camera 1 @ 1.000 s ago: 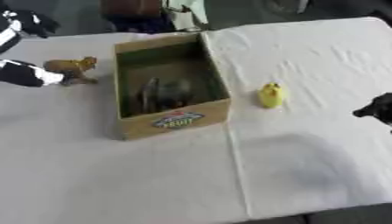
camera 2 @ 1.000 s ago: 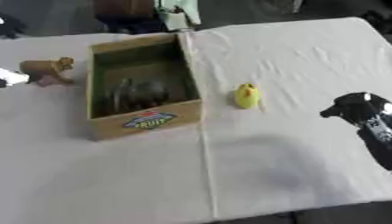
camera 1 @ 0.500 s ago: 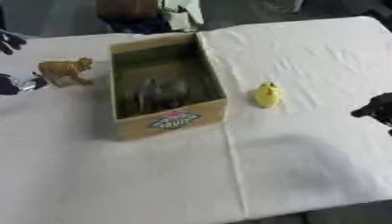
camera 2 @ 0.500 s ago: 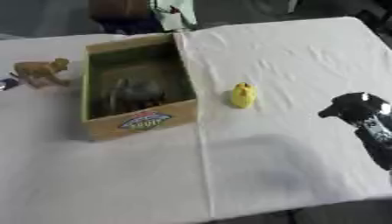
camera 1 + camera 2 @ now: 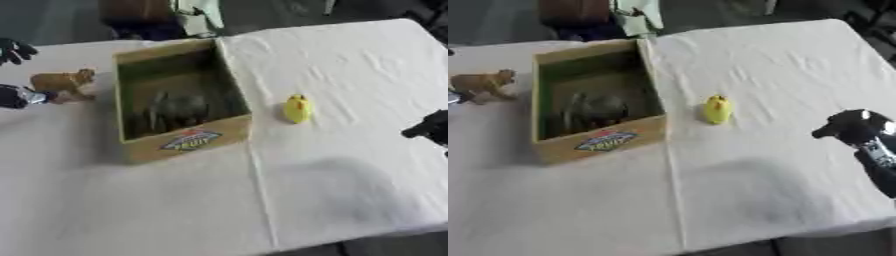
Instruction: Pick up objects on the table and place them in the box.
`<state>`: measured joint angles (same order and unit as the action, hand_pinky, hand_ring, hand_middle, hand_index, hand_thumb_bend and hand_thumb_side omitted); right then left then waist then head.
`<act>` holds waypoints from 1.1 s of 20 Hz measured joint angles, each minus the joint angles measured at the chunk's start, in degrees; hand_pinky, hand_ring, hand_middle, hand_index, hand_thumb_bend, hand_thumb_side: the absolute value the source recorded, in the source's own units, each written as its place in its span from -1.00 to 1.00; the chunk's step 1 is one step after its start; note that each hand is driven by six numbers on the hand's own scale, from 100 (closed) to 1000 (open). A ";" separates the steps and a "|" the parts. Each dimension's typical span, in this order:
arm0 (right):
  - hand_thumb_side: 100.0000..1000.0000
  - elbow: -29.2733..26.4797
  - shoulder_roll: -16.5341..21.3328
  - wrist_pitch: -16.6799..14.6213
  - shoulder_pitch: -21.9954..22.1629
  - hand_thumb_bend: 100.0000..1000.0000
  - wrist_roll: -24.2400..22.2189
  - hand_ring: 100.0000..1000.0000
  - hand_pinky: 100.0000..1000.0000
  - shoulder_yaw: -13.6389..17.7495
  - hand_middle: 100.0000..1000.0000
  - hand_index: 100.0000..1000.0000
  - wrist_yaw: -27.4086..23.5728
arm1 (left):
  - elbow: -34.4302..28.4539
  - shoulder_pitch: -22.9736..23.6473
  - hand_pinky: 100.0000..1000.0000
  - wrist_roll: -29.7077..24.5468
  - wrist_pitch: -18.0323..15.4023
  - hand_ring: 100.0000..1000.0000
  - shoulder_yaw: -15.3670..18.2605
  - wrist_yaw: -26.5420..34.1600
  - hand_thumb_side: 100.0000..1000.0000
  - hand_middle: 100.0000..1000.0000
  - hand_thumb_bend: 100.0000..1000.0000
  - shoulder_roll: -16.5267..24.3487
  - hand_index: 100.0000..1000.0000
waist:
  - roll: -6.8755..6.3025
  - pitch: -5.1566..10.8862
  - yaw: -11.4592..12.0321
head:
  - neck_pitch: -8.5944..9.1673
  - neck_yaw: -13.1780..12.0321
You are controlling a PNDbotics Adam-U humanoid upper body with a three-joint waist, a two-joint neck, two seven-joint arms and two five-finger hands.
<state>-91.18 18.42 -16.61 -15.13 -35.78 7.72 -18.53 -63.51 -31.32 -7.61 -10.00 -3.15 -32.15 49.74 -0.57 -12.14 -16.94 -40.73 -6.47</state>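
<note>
An open cardboard box (image 5: 184, 142) with a fruit label stands left of the table's middle; grey objects (image 5: 179, 107) lie inside it. A brown toy animal (image 5: 63, 82) stands on the cloth just left of the box. A small yellow toy (image 5: 297, 108) stands right of the box. My left hand (image 5: 13, 50) is at the left edge with fingers spread, and a lower part of it (image 5: 17, 96) sits close behind the animal's rear; it holds nothing. My right hand (image 5: 855, 127) hovers at the right edge, well right of the yellow toy.
A white cloth (image 5: 350, 60) with a seam down the middle covers the table. The front edge (image 5: 350, 240) runs along the bottom right. Dark shapes and a pale object (image 5: 197, 12) stand beyond the far edge.
My left hand has come down beside the brown animal at the left edge. The whole picture shifted slightly left. The right hand has hardly moved.
</note>
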 measured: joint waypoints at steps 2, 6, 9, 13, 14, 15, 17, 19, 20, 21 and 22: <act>0.10 0.01 0.00 -0.05 0.00 -1.00 -0.03 0.17 0.37 -0.02 0.00 0.35 0.00 | 1.26 -0.47 0.47 -0.80 -0.14 0.34 -0.24 -0.77 -0.36 0.26 0.10 -0.42 0.58 | 0.02 -0.18 -0.01 | 0.01 -0.01; 0.10 0.02 0.00 -0.16 0.00 -1.00 -0.14 0.17 0.37 -0.04 0.00 0.35 0.00 | 3.18 -1.21 0.46 -1.92 -0.28 0.32 -0.28 -2.28 -0.34 0.24 0.09 -0.87 0.57 | 0.02 -0.22 0.00 | 0.02 -0.03; 0.10 0.03 0.00 -0.18 -0.01 -1.00 -0.16 0.17 0.37 -0.06 0.00 0.35 0.00 | 3.67 -1.54 0.45 -2.41 -0.44 0.31 -0.28 -2.91 -0.33 0.22 0.06 -0.91 0.56 | 0.01 -0.22 0.02 | 0.02 -0.03; 0.10 0.13 0.00 -0.24 -0.01 -1.00 -0.23 0.17 0.37 -0.14 0.00 0.35 0.00 | 3.91 -1.84 0.45 -2.71 -0.53 0.31 -0.27 -3.41 -0.34 0.23 0.04 -0.92 0.56 | 0.04 -0.22 0.02 | 0.02 0.00; 0.10 0.19 0.00 -0.25 0.00 -1.00 -0.23 0.17 0.37 -0.18 0.00 0.35 0.00 | 3.95 -1.84 0.46 -2.59 -0.46 0.32 -0.29 -3.60 -0.36 0.26 0.04 -0.96 0.58 | 0.06 -0.22 0.02 | 0.02 0.01; 0.10 0.24 0.00 -0.26 0.00 -1.00 -0.24 0.17 0.37 -0.21 0.00 0.35 0.00 | 3.96 -1.84 0.47 -2.24 -0.34 0.33 -0.28 -3.71 -0.38 0.29 0.05 -1.05 0.58 | 0.13 -0.22 0.02 | 0.02 0.01; 0.10 0.31 0.00 -0.28 0.01 -1.00 -0.25 0.17 0.37 -0.28 0.00 0.35 0.00 | 4.04 -1.81 0.48 -0.67 0.12 0.38 -0.28 -3.72 -0.41 0.34 0.04 -1.39 0.59 | 0.35 -0.22 0.02 | 0.02 0.01; 0.10 0.32 0.00 -0.28 0.01 -1.00 -0.26 0.17 0.37 -0.33 0.00 0.35 0.00 | 4.04 -1.76 0.49 1.36 0.54 0.41 -0.49 -3.58 -0.41 0.37 0.04 -1.68 0.59 | 0.47 -0.24 0.02 | 0.02 0.01; 0.10 0.32 0.00 -0.29 0.02 -1.00 -0.26 0.17 0.37 -0.33 0.00 0.35 0.00 | 3.97 -1.76 0.50 2.24 0.65 0.44 -0.61 -3.44 -0.41 0.38 0.04 -1.83 0.59 | 0.45 -0.25 0.02 | 0.02 0.01; 0.10 0.32 0.00 -0.29 0.02 -1.00 -0.27 0.17 0.37 -0.34 0.00 0.35 0.00 | 3.87 -1.76 0.51 2.94 0.69 0.45 -0.74 -3.31 -0.41 0.39 0.04 -1.87 0.59 | 0.41 -0.27 0.01 | 0.02 0.01; 0.10 0.33 0.00 -0.30 0.02 -1.00 -0.27 0.17 0.37 -0.34 0.00 0.35 0.01 | 3.82 -1.76 0.52 3.46 0.66 0.47 -0.91 -3.15 -0.41 0.40 0.04 -1.87 0.59 | 0.38 -0.28 0.00 | 0.02 0.01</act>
<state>-90.85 18.42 -16.91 -15.11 -36.05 7.38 -18.52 -59.69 -33.08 -4.14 -9.34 -4.06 -35.30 47.88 -0.19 -12.42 -16.93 -40.71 -6.46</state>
